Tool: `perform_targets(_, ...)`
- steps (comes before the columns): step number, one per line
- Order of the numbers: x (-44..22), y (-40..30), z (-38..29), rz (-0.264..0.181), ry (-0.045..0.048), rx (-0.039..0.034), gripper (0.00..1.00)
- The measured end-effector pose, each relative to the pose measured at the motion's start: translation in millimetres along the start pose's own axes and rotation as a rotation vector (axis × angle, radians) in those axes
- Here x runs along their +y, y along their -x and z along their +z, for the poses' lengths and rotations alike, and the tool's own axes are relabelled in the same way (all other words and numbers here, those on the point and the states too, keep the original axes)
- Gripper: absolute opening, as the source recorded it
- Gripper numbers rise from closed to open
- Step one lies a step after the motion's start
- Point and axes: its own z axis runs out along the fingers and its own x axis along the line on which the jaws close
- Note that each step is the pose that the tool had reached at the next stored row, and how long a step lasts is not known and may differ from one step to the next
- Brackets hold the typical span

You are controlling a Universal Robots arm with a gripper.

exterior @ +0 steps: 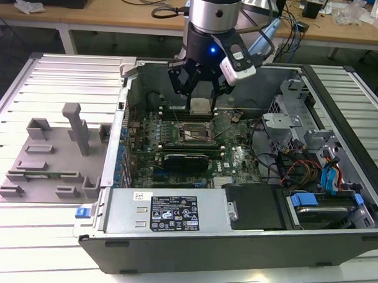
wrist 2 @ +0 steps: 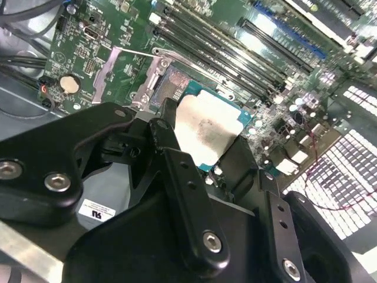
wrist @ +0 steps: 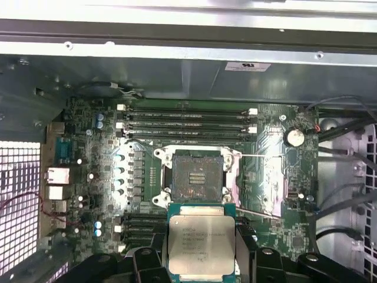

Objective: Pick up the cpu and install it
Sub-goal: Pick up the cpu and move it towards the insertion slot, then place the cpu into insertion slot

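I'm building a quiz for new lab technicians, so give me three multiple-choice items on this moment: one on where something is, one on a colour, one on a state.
1. Where is the flat square silver-topped cpu?
A. On the grey plastic tray.
B. In the black gripper, over the motherboard.
C. Already seated and latched down.

2. What colour is the motherboard's circuit board?
A. Red.
B. Green.
C. White.

3. What state is the black-framed square socket in?
A. Open and empty.
B. Latched over a chip.
C. Covered by a fan.

Answers: 1 B, since the gripper is shut on the cpu above the board. 2 B, since the board is green in both wrist views. 3 A, since the socket's contact field lies bare in the first wrist view.
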Motion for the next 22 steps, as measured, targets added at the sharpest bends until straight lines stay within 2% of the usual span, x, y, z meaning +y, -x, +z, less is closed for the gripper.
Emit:
perform_targets(2, 1.9, 0.0, 4.1, 0.000, -0.0001, 0.0000, 0.55)
perform_targets(4, 6.4, 0.1, 7.2, 0.000, -0.0001, 0.0001, 0.55)
perform_targets(6, 12.2, 0.2, 13.7, 0.000, 0.0003, -0.0001, 0.55)
perform_targets(10, 13.7, 0.2, 24.7, 0.000, 0.0001, 0.0000, 0.55)
perform_targets(13, 13.6, 0.2, 28.2, 0.000, 0.0001, 0.0000, 0.55)
perform_targets(22, 13.6, 0.2, 28.7, 0.000, 0.0001, 0.0000, 0.55)
